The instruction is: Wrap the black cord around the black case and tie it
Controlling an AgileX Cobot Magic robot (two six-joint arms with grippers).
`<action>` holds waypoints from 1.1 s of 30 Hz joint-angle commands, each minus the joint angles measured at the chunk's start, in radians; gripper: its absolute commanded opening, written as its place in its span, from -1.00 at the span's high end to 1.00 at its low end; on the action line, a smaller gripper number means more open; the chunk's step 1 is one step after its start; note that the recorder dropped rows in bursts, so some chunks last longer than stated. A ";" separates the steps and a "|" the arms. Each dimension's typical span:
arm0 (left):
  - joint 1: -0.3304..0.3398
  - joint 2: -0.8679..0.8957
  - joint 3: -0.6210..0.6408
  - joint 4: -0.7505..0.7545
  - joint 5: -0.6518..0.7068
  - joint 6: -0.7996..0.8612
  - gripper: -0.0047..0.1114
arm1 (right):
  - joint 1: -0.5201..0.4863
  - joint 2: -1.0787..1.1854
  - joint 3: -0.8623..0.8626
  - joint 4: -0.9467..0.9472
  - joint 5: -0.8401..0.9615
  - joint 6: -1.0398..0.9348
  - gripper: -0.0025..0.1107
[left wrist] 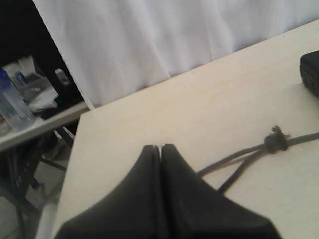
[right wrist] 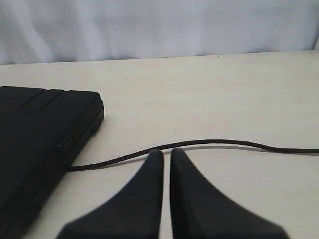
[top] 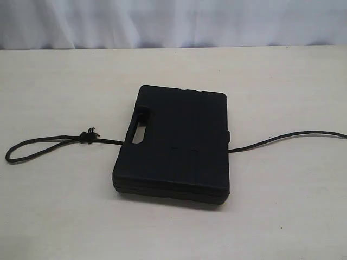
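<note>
Exterior view: the case (top: 179, 141) lies flat on the table (top: 271, 216), and the cord (top: 38, 145) appears to pass under it, coming out at both sides. Nothing is wrapped over the top and nothing is tied, so the task looks barely begun: every wrap and the tie are left. The slot handle (top: 138, 130) faces the left pincer's side. The case's long axis seems to run front to back, and the cord crosses it at about a right angle. The looped end with its knot (top: 87, 135) lies on that same side. Neither pincer shows here.

Left wrist view: the left pincer (left wrist: 160, 147) is clenched, fingers pressed together on nothing. The loop (left wrist: 239, 157) lies just ahead of the tips and off to one side. The knot (left wrist: 275, 143) is farther out and the case corner (left wrist: 311, 69) well beyond.

Right wrist view: the right pincer (right wrist: 163, 152) is closed to a thin slit and seems to hold nothing. The cord (right wrist: 224, 143) crosses just beyond its tips, and contact cannot be told. The case (right wrist: 40, 129) sits near, to one side.
</note>
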 commanded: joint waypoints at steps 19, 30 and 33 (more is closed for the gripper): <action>0.002 0.000 0.001 0.023 -1.410 -0.510 0.92 | -0.005 0.004 0.002 0.524 -0.270 0.048 0.88; -0.002 0.432 -0.432 -0.134 -0.187 -0.692 0.92 | -0.005 0.004 0.002 0.524 -0.311 0.048 0.88; -0.002 0.434 -0.432 -0.134 -0.242 -0.696 0.92 | -0.005 0.004 0.002 0.524 -0.291 0.048 0.88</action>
